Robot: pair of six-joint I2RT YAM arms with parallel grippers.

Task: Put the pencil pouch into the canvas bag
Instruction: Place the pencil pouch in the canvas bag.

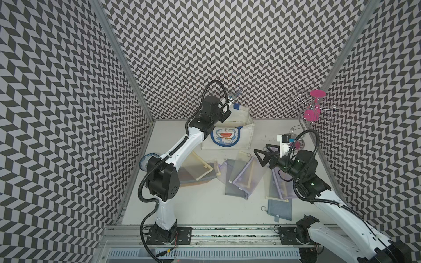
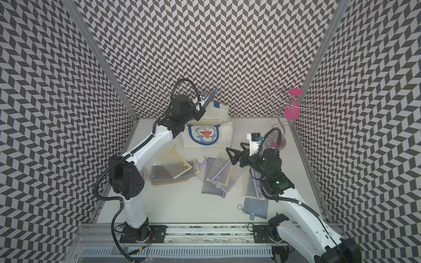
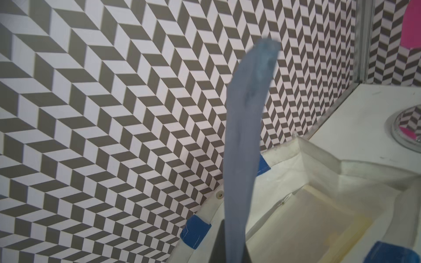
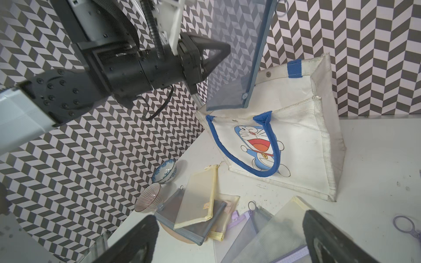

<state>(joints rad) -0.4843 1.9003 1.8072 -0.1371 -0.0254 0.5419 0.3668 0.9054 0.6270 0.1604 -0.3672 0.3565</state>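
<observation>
1. Near right of the counter (image 1: 205, 205): one flat grey pouch (image 1: 279, 209) lies alone, ring pull to its left.
2. Mid counter: loose mesh pouches (image 1: 243, 175) in purple, grey and yellow, overlapping; the right gripper (image 1: 261, 149) hangs above their right end, jaws spread wide and holding nothing.
3. Left edge: two bowls (image 4: 165, 170), one blue-patterned and one striped, side by side just beside the pouch stack.
4. Far centre: the canvas bag (image 4: 319, 141) stands upright with its mouth open, cat print facing near; a yellow pouch (image 3: 307, 216) lies inside.
5. Above the bag's mouth: the left gripper (image 4: 218, 53) is clenched on the blue-grey pencil pouch (image 4: 237, 57), which hangs on edge, not yet inside; contact with the rim cannot be told.
6. Far right: a wire stand (image 1: 305, 118) carrying pink glasses.
</observation>
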